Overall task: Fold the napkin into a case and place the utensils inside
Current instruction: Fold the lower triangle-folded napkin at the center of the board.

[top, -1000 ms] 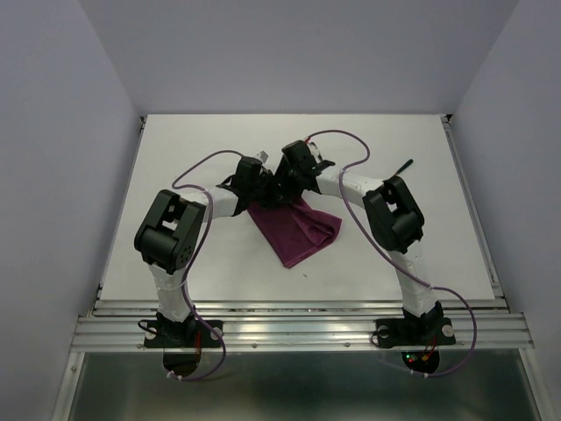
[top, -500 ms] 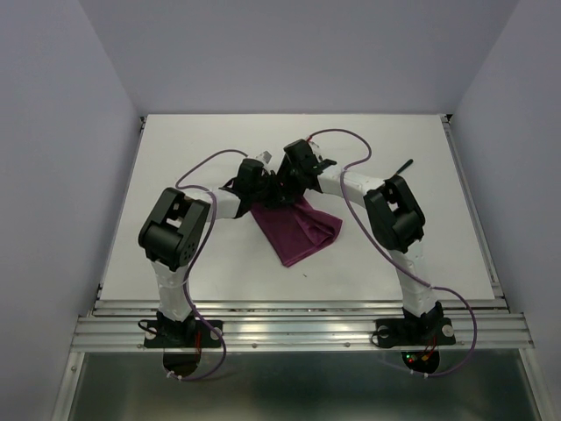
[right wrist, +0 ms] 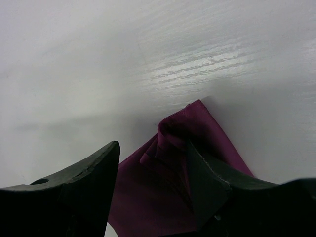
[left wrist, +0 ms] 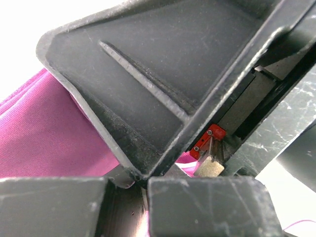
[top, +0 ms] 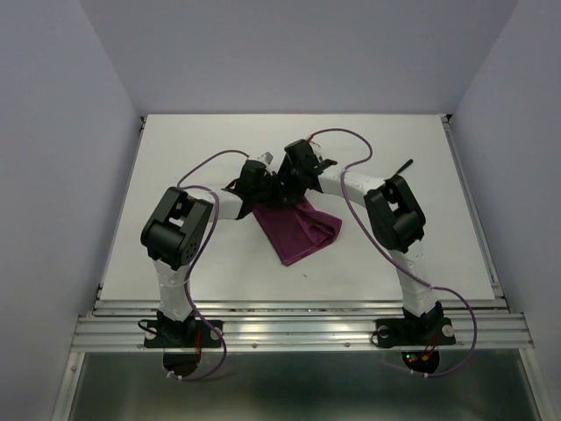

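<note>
Over the last second little has changed. The left arm's elbow has been carried slightly toward the centre, while the napkin's outline on the table [top: 219, 158] has stayed as it was. From this it is judged that a fold is being held and re-gripped rather than advanced. No narrow case has been formed yet.

The table is white and matte, and a faint grain is seen in the right wrist view. The napkin [top: 298, 230] lies mid-table as a slanted, uneven oblong of thin magenta-purple cloth with a slight sheen. It is bunched into a raised ridge at its far corner.

The right gripper [right wrist: 153, 148] is held wide open astride that ridge, with nothing clamped. The left gripper [top: 259, 189] is drawn almost together. A pink sliver is seen in the slit, so a pinch on the napkin's edge is judged likely.

One slender black utensil [top: 403, 165] lies well apart, to the right.
</note>
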{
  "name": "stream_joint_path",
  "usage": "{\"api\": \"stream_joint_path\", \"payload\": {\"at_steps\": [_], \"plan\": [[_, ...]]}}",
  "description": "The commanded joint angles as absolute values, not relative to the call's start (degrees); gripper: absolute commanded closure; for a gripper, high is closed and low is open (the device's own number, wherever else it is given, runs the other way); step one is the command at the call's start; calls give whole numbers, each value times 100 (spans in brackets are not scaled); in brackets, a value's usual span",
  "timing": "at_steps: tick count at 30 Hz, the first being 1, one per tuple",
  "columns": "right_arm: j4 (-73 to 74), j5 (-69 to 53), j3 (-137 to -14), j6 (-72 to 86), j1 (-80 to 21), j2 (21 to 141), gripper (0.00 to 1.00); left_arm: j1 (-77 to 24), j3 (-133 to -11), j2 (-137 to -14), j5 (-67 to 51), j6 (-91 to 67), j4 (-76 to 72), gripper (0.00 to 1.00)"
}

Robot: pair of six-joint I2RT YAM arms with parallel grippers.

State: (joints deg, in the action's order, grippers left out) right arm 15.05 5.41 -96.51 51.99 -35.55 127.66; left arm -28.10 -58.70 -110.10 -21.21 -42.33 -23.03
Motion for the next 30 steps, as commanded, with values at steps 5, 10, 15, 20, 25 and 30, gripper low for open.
{"api": "stream_joint_path", "payload": {"at_steps": [5,10,15,20,25,30], "plan": [[1538,352,-9483,5159,-3665,12516,36,-2839,-5652,-11180,-1644,-4166,-1943,93],[1538,352,-9483,5150,-3665,12445,34,-2839,-5581,-11232,-1521,-4166,-1881,93],[1538,343,-9457,5159,-3665,12393,34,-2848,-5563,-11329,-1468,-4184,-1881,93],[1547,378,-9440,5159,-3665,12331,31,-2839,-5511,-11347,-1380,-4184,-1863,94],[1556,562,-9422,5115,-3665,12103,29,-2839,-5432,-11294,-1301,-4166,-1802,94],[1573,764,-9360,5019,-3612,11804,28,-2839,-5344,-11346,-1283,-4184,-1802,94]]}}
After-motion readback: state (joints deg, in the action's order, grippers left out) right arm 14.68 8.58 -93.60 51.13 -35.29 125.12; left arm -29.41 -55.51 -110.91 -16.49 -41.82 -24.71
